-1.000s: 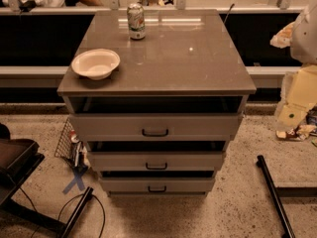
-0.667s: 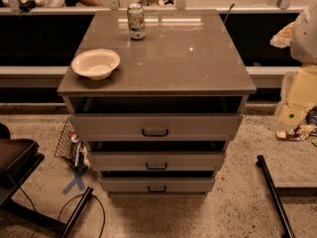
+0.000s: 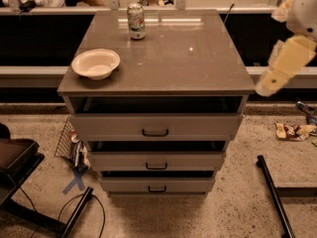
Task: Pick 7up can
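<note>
The 7up can (image 3: 135, 20), white and green with a silvery top, stands upright at the back left of the grey cabinet top (image 3: 193, 63). My gripper (image 3: 266, 86) is the lower end of the cream-coloured arm at the right edge of the view. It hangs just off the cabinet's front right corner, far from the can and holding nothing that I can see.
A white bowl (image 3: 95, 63) sits at the front left of the cabinet top. The cabinet has three drawers (image 3: 155, 132) slightly open. A wire basket (image 3: 69, 144) and cables lie on the floor at left, wrappers (image 3: 295, 130) and a black bar (image 3: 275, 195) at right.
The arm with the gripper has risen and moved a little left, toward the cabinet's right edge. The can and the bowl have not moved.
</note>
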### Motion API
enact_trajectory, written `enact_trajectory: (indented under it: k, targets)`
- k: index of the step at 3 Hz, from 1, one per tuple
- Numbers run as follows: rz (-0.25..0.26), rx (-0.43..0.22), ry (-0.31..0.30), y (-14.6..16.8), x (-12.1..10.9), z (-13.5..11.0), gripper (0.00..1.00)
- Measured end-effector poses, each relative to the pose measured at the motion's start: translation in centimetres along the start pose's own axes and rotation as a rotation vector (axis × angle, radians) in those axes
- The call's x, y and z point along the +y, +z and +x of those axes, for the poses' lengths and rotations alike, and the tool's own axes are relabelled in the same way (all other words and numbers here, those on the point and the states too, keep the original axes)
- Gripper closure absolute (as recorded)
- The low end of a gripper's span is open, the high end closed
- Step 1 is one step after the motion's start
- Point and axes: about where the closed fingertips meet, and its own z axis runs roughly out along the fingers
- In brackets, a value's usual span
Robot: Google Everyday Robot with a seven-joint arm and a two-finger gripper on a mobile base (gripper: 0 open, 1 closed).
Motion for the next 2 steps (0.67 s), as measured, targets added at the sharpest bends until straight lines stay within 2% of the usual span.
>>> enact_trajectory:
  k: [1,2]
  targets:
    - [0.072,-0.216,0.122,1.7,-5.3,-1.9,0.00]
    - [0.066,-0.496,0.220,4.8,-8.6,-5.3,0.00]
